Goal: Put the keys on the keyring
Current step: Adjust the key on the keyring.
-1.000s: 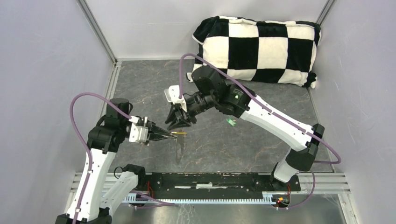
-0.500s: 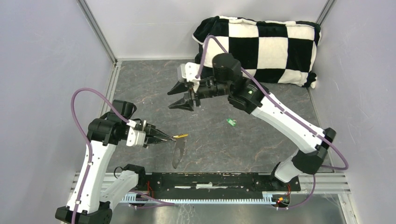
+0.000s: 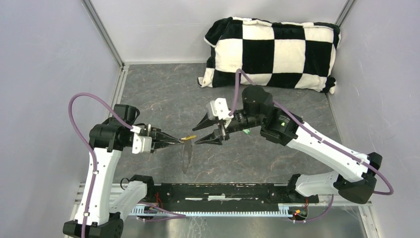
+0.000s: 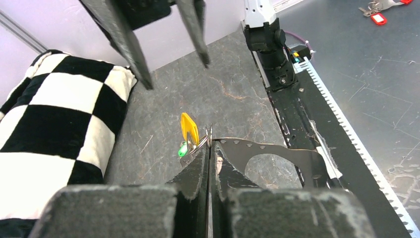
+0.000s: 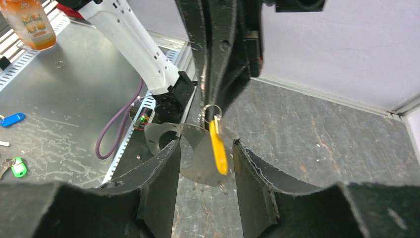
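Keyring (image 5: 210, 110): small wire loop, pinched in the tips of the left claw (image 3: 176, 142), which is clamped tight on it, up off the counter (image 3: 163, 94). The yellow key (image 5: 216, 148) juts out from the loop just beyond those tips. A flat grey metal plate (image 4: 242, 151) with a round cutout also sits at the left claw's tips. Where it joins the loop is hidden by the fingers, can't tell. In the top view the loop is too thin to make out; only the yellow head and the plate show.

The right claw (image 3: 194, 136) has its jaws apart, holds nothing, and faces the left claw tip to tip. The yellow key sits just off its fingertips, in line with the gap in the right wrist view, touching neither finger as far as shows.

The green key (image 4: 182, 148): only a bit of green head peeks out beside the yellow head in the left wrist view, blade hidden. It looks to lie on the counter beyond the left claw, under the right claw's wrist, apart from the loop.

Checkered pillow (image 3: 272, 49) is well behind the right claw at the back wall.

Off the counter, small and blurry: red key tag (image 4: 379, 17) near the frame edge, blue tag (image 5: 12, 119), orange-label bottle (image 5: 32, 25) cut off at the top.
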